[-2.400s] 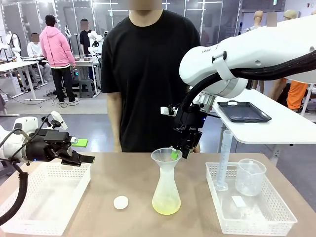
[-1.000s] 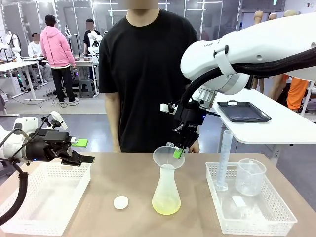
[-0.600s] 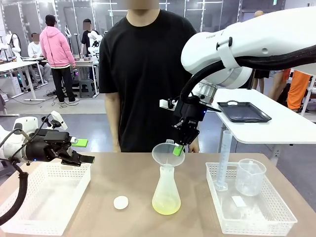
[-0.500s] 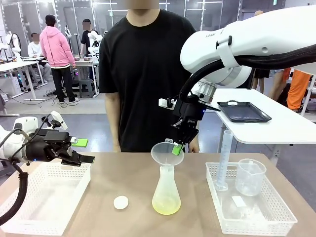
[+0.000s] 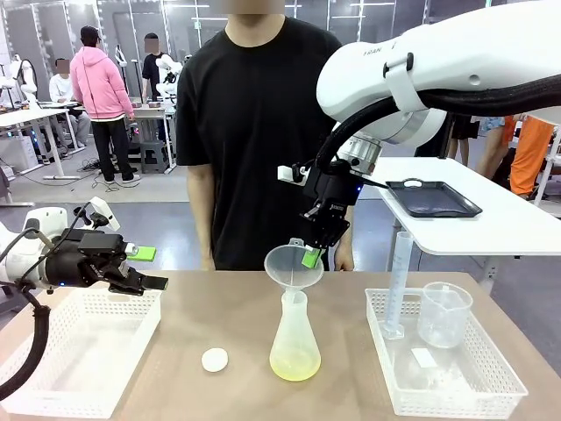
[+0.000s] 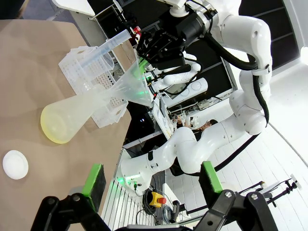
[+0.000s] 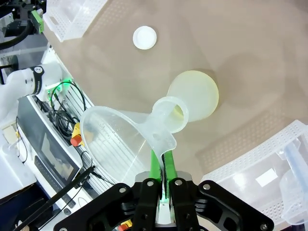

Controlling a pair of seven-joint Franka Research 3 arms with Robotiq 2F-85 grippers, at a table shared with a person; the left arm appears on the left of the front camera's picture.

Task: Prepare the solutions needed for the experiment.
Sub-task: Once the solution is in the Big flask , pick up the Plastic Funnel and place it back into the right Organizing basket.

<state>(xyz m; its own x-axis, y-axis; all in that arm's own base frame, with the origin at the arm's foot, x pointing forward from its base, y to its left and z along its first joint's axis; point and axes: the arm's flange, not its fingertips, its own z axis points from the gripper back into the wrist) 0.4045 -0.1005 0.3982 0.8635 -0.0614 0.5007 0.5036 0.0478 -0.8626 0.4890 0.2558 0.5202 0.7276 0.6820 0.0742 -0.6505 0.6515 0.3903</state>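
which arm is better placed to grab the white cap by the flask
Probably left: the left gripper is open and empty by the basket, nearer the white cap. The right gripper is shut on the funnel above the flask.

No text legible, small dark lettering on right arm [image 5: 375, 51] too blurred

The white right arm [image 5: 456, 70] comes in high from the right, and its wrist bends down. Its black right tool [image 5: 310, 257] points down, with the green pads pinched tight on the rim of a clear plastic funnel [image 5: 292, 265]. The left arm [image 5: 17, 263] sits low at the left. Its left tool [image 5: 151, 268] lies level, with the fingers spread wide apart.
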